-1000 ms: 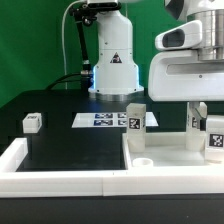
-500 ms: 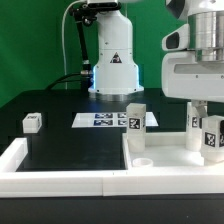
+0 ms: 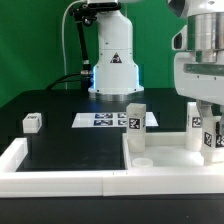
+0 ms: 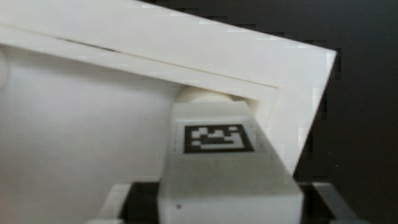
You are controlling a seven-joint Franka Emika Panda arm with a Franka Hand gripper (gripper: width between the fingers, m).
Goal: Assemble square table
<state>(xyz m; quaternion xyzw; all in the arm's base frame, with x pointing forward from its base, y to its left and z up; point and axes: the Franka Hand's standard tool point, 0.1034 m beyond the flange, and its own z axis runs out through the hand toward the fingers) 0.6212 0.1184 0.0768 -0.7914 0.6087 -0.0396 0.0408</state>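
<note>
Place: a robotics lab, with a bench set up for manipulation trials.
Arm: a white Franka arm (image 3: 112,50) stands at the back of the bench, with a blue light glowing at its base.
Backdrop: a plain green screen (image 3: 30,30) fills the background.
Bench: a black table (image 3: 60,135) is fenced by a white U-shaped border wall (image 3: 60,175).
Tags: printed black-white tags sit on the marker board (image 3: 105,120) and on a leg block (image 4: 217,140).
Cabling: dark cables (image 3: 73,50) run down beside the arm.
</note>
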